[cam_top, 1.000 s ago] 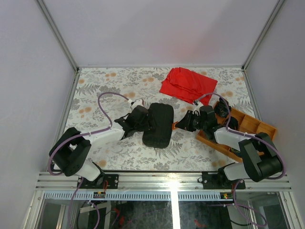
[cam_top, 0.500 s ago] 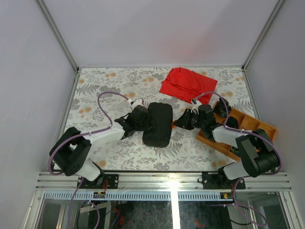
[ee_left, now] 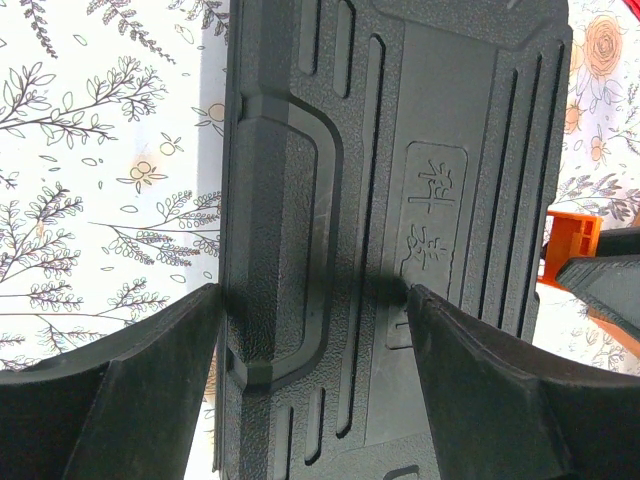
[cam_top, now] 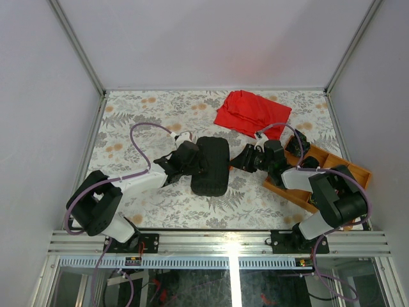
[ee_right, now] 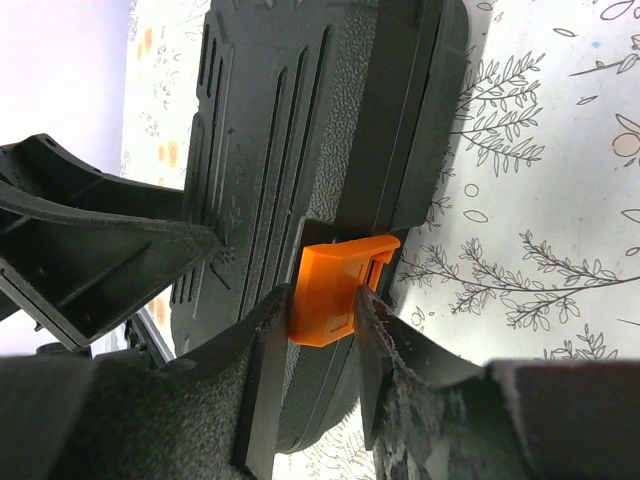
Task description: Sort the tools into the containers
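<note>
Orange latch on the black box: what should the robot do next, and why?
Probably the right end effector should press the small orange plastic latch in against the black ribbed plastic tool case: it straddles the latch, the case looks shut, and the left end effector sits open over the lid.

Closed black ribbed tool case [cam_top: 211,166] lies flat, orange latch [ee_right: 340,285] rightward.
</note>
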You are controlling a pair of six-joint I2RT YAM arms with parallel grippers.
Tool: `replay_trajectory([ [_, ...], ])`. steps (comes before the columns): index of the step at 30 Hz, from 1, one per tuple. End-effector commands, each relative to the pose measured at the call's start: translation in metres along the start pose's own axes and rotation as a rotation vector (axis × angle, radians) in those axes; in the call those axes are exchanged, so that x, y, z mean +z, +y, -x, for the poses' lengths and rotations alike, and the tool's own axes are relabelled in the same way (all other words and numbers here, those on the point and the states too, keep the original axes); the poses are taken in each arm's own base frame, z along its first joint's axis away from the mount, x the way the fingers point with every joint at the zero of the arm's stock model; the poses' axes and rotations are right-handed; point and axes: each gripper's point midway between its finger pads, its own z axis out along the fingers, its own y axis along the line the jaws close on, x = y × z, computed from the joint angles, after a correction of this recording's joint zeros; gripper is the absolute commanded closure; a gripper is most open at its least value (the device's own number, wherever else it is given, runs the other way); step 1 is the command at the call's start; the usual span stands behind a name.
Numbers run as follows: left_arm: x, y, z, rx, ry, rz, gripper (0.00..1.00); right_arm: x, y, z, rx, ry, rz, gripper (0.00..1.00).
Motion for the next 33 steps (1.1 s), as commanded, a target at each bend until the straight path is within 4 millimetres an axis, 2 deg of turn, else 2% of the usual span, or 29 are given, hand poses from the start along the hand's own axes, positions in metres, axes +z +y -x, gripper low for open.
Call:
replay_trajectory([
  [1,-0.0013,0.0635,-0.0773,0.125,0.259,0.203,0.28,0.0045,0.0571,0.0030,-0.072,0.019,0.210,0.62],
  [20,0.0000,0.0638,-0.0806,0.129,0.266,0.206,0.28,0.0066,0.0627,-0.0012,-0.073,0.035,0.239,0.52],
  [27,0.0009,0.0623,-0.0810,0.133,0.268,0.203,0.28,0.0058,0.0642,-0.0024,-0.077,0.038,0.243,0.44],
  [29,0.0008,0.0622,-0.0813,0.132,0.268,0.203,0.28,0.0054,0.0639,-0.0024,-0.077,0.037,0.242,0.45],
  [33,0.0009,0.0624,-0.0823,0.132,0.269,0.202,0.28,0.0045,0.0638,-0.0006,-0.084,0.031,0.232,0.55],
])
